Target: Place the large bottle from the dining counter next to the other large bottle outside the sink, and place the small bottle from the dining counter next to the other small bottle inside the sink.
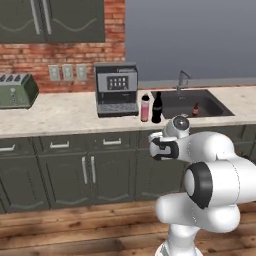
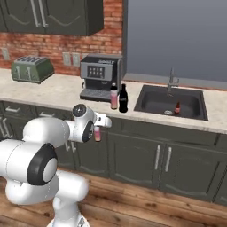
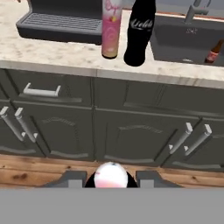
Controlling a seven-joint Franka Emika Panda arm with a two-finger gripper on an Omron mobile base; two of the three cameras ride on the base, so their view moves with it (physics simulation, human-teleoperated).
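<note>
My gripper (image 3: 110, 180) is shut on the small pinkish bottle (image 3: 110, 175), held in front of the dark cabinets, below the worktop's edge. It also appears as gripper (image 2: 98, 133) with the bottle (image 2: 97, 135), and as gripper (image 1: 159, 149). On the worktop the black large bottle (image 1: 157, 107) stands right beside the pink large bottle (image 1: 145, 108), just left of the sink (image 1: 212, 106). Another small bottle (image 1: 195, 109) stands upright inside the basin. The dining counter is out of view.
A coffee machine (image 1: 116, 90) stands left of the two large bottles, and a green toaster (image 1: 17, 91) is at the far left. The curved faucet (image 1: 181, 80) rises behind the sink. Dark cabinet doors (image 3: 127, 140) with handles face the gripper.
</note>
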